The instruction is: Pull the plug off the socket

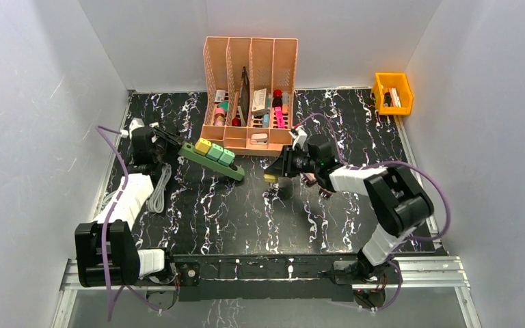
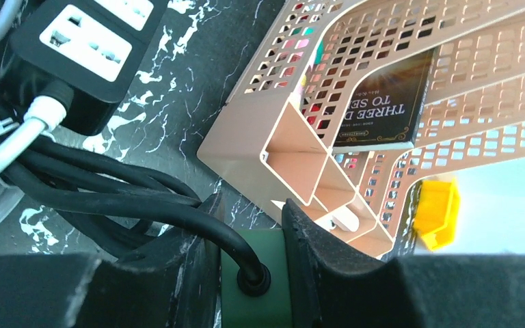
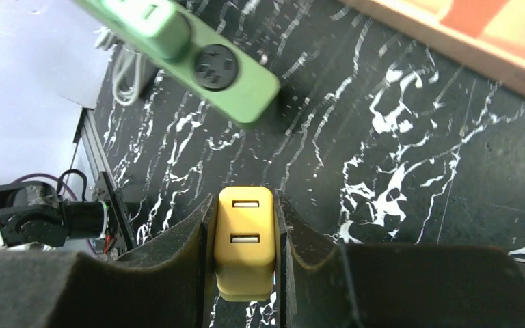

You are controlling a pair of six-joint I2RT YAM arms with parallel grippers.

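A green power strip (image 1: 212,160) lies diagonally in front of the organizer, with a yellow and two green plugs (image 1: 214,152) seated in it. Its free end shows an empty socket (image 3: 217,66) in the right wrist view. My left gripper (image 2: 249,225) is shut on the strip's cable end (image 2: 256,273), where a black cable (image 2: 130,205) enters it. My right gripper (image 3: 245,212) is shut on a yellow USB plug (image 3: 245,239), held clear of the strip, to its right (image 1: 271,177).
A peach desk organizer (image 1: 249,92) with a book and small items stands behind the strip. A black power strip (image 2: 75,55) and coiled white cable (image 1: 156,191) lie at the left. An orange bin (image 1: 392,92) sits at the back right.
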